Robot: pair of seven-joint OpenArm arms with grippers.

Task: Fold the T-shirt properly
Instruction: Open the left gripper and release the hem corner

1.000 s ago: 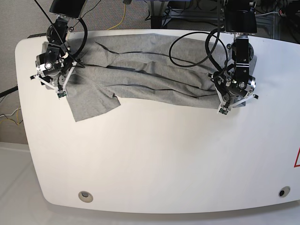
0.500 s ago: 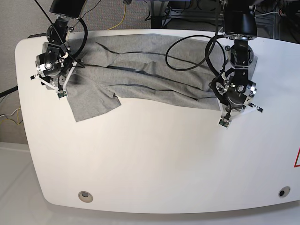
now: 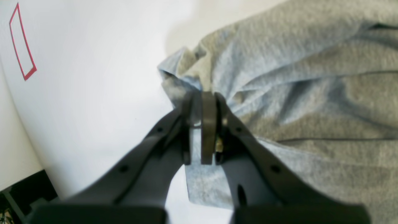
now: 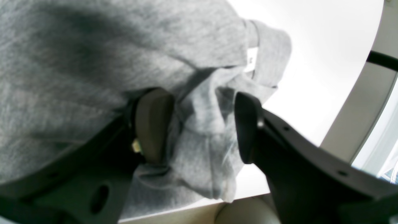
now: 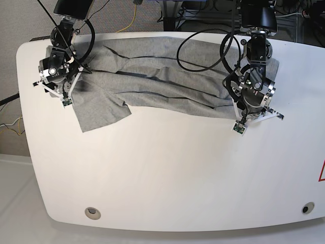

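T-shirt [image 5: 157,81], heather-grey knit, short-sleeved, lies rumpled in long folds across far half of white oval table [image 5: 167,178], one sleeve flap spread toward near-left in base view. Left gripper [image 3: 202,105], dark plastic jaws pressed together, pinches bunched corner of fabric at shirt's end near table edge. Right gripper [image 4: 199,124], jaws spread partway, straddles hanging fold of grey cloth near collar; white neck label [image 4: 252,60] visible just beyond. Red outlined mark [image 3: 21,46] on tabletop, well apart from shirt.
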